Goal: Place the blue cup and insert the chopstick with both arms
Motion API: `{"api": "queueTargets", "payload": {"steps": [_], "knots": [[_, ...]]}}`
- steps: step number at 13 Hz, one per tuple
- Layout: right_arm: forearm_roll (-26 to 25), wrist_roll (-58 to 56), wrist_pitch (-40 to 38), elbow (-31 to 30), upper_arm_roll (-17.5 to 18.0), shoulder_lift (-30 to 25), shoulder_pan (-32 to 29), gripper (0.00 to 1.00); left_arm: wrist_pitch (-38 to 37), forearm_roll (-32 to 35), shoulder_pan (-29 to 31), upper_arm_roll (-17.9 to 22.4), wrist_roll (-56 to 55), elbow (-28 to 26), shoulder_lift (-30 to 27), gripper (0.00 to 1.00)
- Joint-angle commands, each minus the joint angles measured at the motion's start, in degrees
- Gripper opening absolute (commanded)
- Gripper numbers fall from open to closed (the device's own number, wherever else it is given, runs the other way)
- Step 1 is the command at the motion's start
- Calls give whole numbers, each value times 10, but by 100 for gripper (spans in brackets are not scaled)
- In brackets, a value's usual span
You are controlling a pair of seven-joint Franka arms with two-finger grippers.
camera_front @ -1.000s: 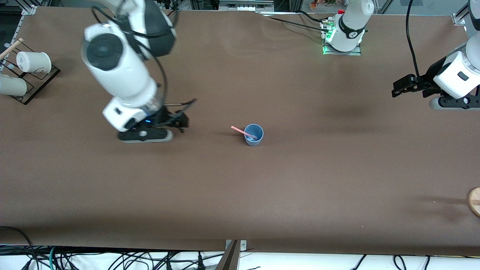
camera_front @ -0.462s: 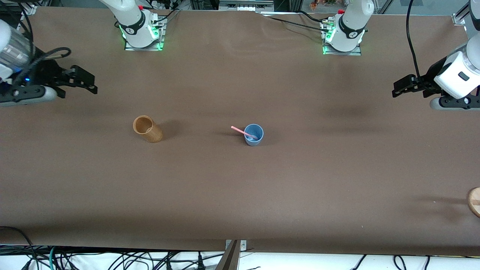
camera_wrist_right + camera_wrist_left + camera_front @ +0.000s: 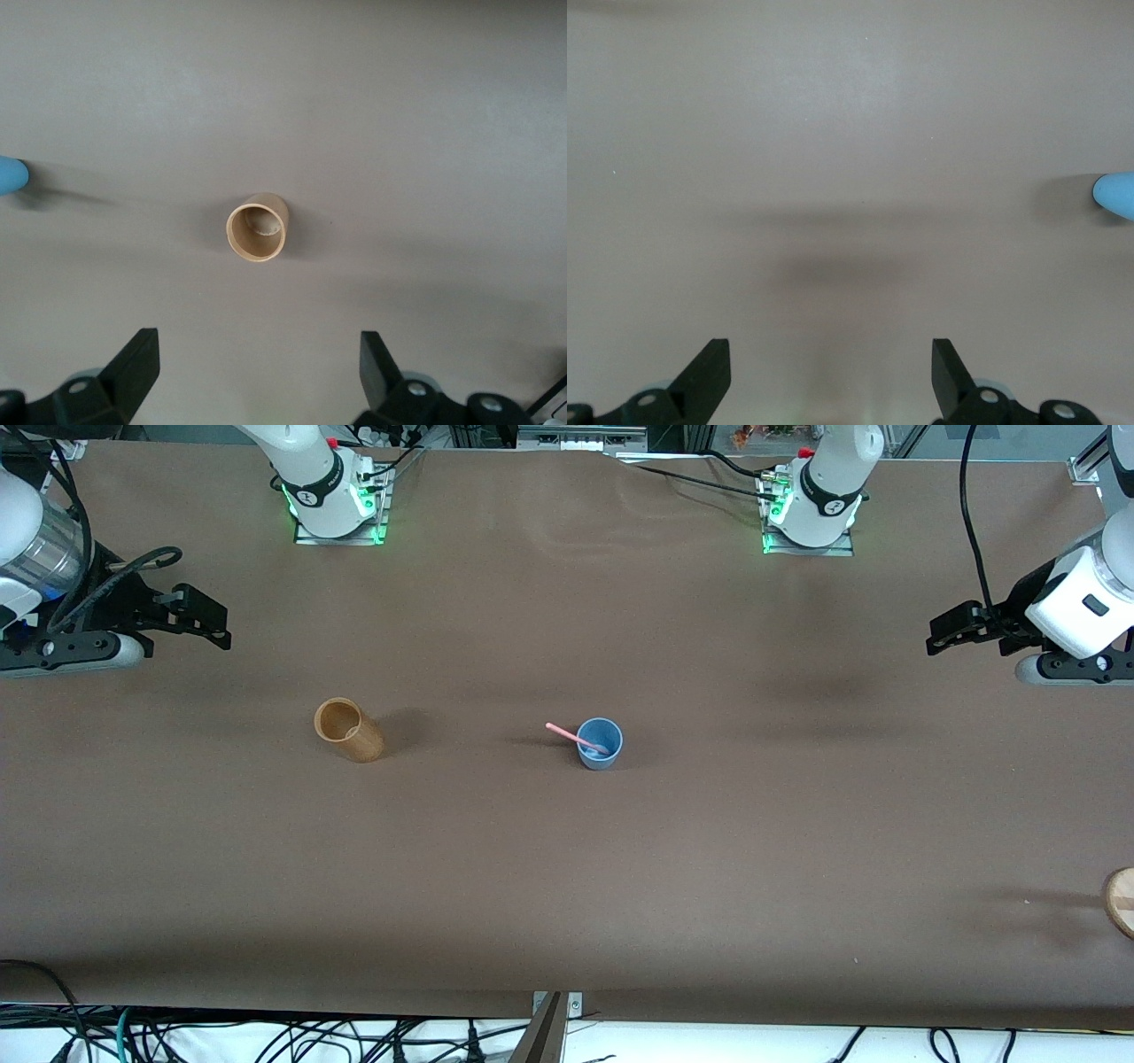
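The blue cup (image 3: 600,743) stands upright near the middle of the table. The pink chopstick (image 3: 567,735) rests in it, its free end leaning out over the rim toward the right arm's end. My right gripper (image 3: 213,620) is open and empty over the table at the right arm's end, well apart from the cup. My left gripper (image 3: 939,631) is open and empty over the left arm's end. The left wrist view shows the open gripper (image 3: 831,372) and an edge of the blue cup (image 3: 1116,193). The right wrist view shows the open gripper (image 3: 257,363) and a sliver of the blue cup (image 3: 11,174).
A tan wooden cup (image 3: 348,730) stands beside the blue cup, toward the right arm's end; it also shows in the right wrist view (image 3: 258,227). A wooden disc (image 3: 1121,901) lies at the table's edge at the left arm's end. Both arm bases stand along the top edge.
My right arm has pulled away from the spot where the tan cup now shows, out to its own end of the table. The left arm, blue cup and chopstick have not moved.
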Motion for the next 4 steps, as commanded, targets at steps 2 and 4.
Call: {"api": "queueTargets", "payload": {"steps": [2,4], "knots": [[-7,5,0,1,4,1,-3,100,0,-12,2,1,10,9,4,100],[-8,5,-1,0,4,1,-3,100,0,-12,2,1,10,9,4,100]]}}
